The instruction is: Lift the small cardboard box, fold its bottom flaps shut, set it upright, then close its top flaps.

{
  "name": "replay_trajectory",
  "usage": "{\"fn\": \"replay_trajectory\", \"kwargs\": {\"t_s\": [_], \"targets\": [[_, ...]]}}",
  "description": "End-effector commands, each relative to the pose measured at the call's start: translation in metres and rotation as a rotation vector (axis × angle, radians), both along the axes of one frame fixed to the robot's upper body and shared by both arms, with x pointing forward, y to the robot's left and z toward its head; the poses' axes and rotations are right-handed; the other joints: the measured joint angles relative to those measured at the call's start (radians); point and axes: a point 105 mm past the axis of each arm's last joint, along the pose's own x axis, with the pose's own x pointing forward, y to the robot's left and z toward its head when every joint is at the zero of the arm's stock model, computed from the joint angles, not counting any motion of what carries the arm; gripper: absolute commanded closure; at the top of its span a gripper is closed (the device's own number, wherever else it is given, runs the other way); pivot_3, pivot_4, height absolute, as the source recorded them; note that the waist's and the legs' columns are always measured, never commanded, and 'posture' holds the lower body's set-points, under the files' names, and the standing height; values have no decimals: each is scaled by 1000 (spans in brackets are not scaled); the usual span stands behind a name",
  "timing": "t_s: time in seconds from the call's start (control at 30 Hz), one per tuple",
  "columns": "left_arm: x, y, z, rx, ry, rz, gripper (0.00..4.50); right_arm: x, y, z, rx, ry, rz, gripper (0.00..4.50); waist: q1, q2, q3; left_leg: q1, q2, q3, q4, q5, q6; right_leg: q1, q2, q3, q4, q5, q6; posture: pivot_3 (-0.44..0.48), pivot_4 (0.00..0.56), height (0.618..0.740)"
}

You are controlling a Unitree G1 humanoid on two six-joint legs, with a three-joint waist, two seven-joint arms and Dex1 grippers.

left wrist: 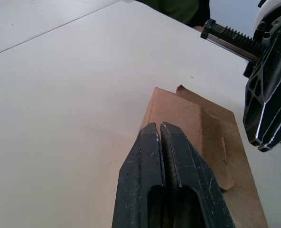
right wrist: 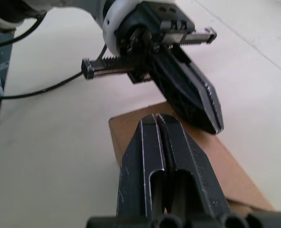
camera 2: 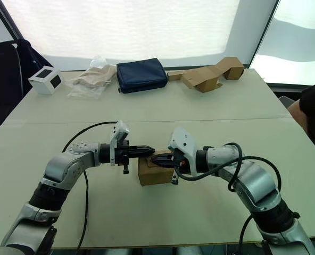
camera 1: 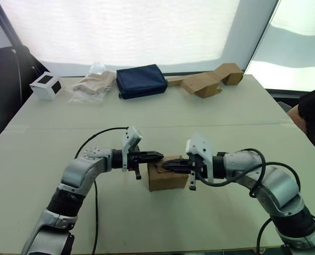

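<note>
The small cardboard box (camera 1: 168, 181) stands on the table (camera 1: 147, 114) near the front centre. The top flaps (left wrist: 197, 126) lie folded across its upper face, one of them lifted a little. The bottom flaps are hidden underneath. My left gripper (camera 1: 158, 155) is shut on nothing, its tips over the box's upper left edge. My right gripper (camera 1: 166, 166) comes in from the other side, also shut on nothing, with its tips low over the upper face. The two sets of tips nearly meet above the box. I cannot tell whether either one touches the cardboard.
Along the table's far edge lie a white cube with black squares (camera 1: 46, 85), a clear bag of brownish material (camera 1: 92, 85), a navy pouch (camera 1: 141, 81) and a long bent cardboard piece (camera 1: 208, 79). A person's arm (camera 1: 312, 114) shows at the right edge.
</note>
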Motion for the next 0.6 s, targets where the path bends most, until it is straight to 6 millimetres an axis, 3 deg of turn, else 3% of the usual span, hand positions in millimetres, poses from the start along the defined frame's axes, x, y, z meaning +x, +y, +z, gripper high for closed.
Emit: {"fn": "replay_trajectory", "kwargs": {"t_s": [0.03, 0.6], "targets": [[-3, 0, 10, -20, -33, -8, 4416, -5, 1, 1, -36, -51, 28, 4500, 0, 0, 0, 0, 0, 0, 0, 0, 0, 0, 0, 0, 0, 0, 0, 0, 150, 740], [-5, 1, 12, -29, -20, -13, 4416, 8, -2, -21, -144, -91, 5, 4500, 1, 0, 0, 0, 0, 0, 0, 0, 0, 0, 0, 0, 0, 0, 0, 0, 150, 740]]}}
